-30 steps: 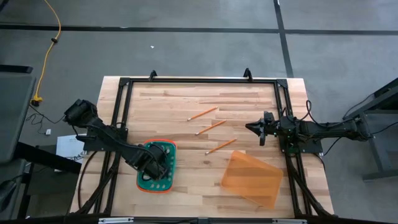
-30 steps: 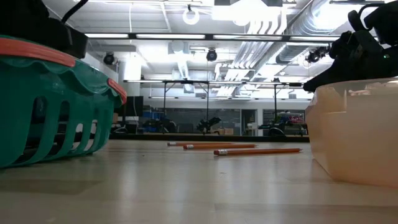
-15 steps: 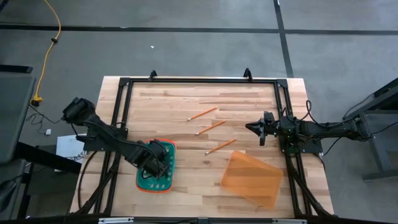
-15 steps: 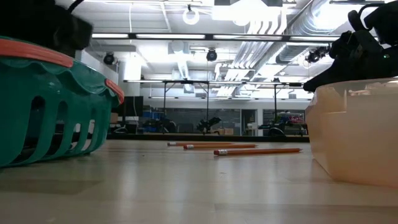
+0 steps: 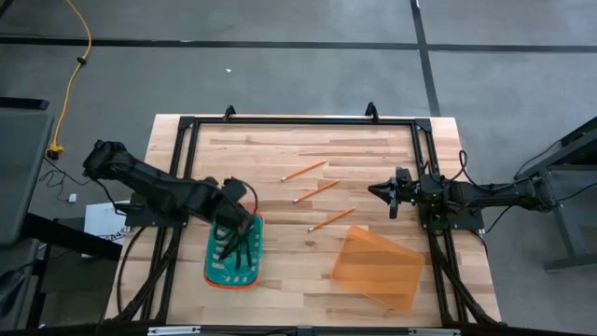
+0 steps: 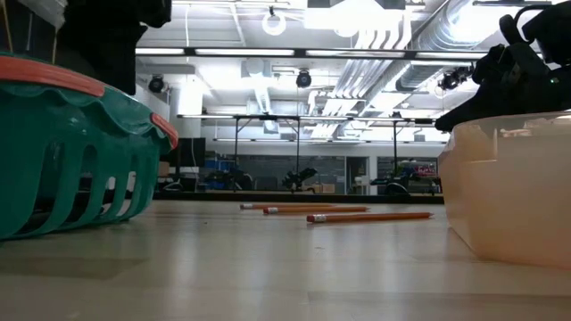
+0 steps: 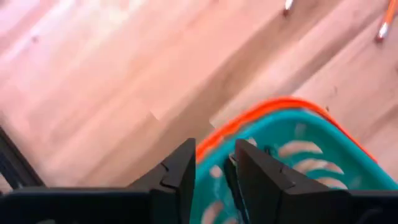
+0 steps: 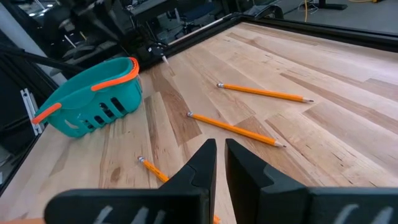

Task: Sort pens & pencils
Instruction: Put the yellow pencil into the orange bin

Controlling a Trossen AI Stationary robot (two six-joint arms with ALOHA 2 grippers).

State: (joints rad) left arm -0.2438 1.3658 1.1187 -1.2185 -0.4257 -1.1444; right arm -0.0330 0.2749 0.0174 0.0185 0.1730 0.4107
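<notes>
Three orange-yellow pencils (image 5: pixel 316 191) lie flat and apart on the wooden table's middle; they also show in the right wrist view as pencils (image 8: pixel 235 128). Dark pens (image 5: pixel 231 248) rest inside the teal basket (image 5: pixel 216 271); how many I cannot tell. My left gripper (image 5: pixel 239 200) hangs slightly open above the basket's far rim (image 7: pixel 249 118) and touches nothing. My right gripper (image 5: pixel 381 191) waits shut near the table's right side, pointing toward the pencils.
An orange translucent bin (image 5: pixel 378 269) sits near the table's near right corner, close to the nearest pencil (image 5: pixel 331 219). The teal basket with its orange rim (image 6: pixel 80 143) stands at the near left. A black frame (image 5: pixel 298 121) runs around the table. Bare wood lies between basket and bin.
My left gripper has risen out of the teal basket and moved toward the table's far edge, now hanging over the basket's far rim. Dark pens now show inside the basket where the gripper had covered them. The right arm and the pencils have kept still.
</notes>
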